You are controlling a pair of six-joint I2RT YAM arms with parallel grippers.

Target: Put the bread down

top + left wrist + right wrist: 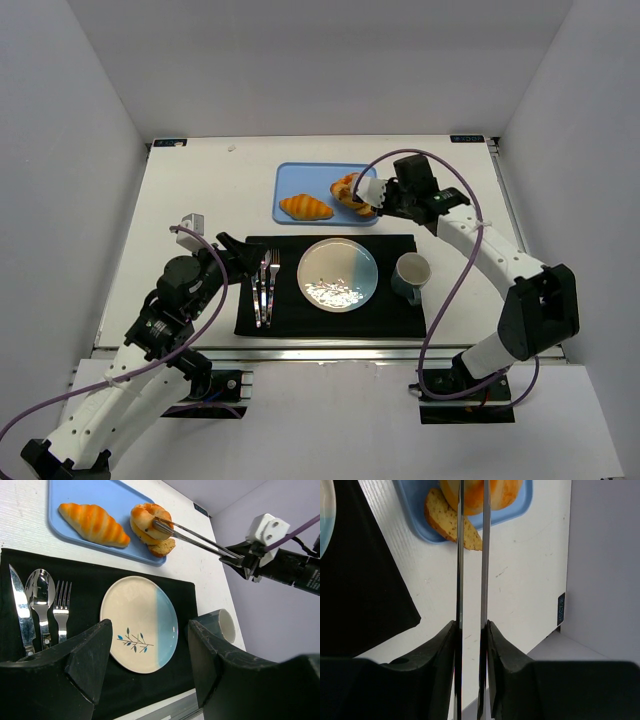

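Observation:
Three breads lie on the blue tray (285, 176): a croissant (305, 207), a round ring-shaped bread (144, 516) and a seeded slice (163, 547) under it. My right gripper (388, 196) is shut on metal tongs (195, 535). The tong tips pinch the round bread (501, 492) from both sides, over the tray (524, 502). In the right wrist view the two tong blades (460, 570) run straight up from my right gripper (471, 625). My left gripper (150, 670) hangs open and empty above the far edge of the placemat (395, 312).
A cream and blue plate (338, 275) sits mid-placemat, with a knife (22, 612), spoon (40, 592) and fork (61, 615) to its left. A mug (411, 277) stands to its right. White walls enclose the table on three sides.

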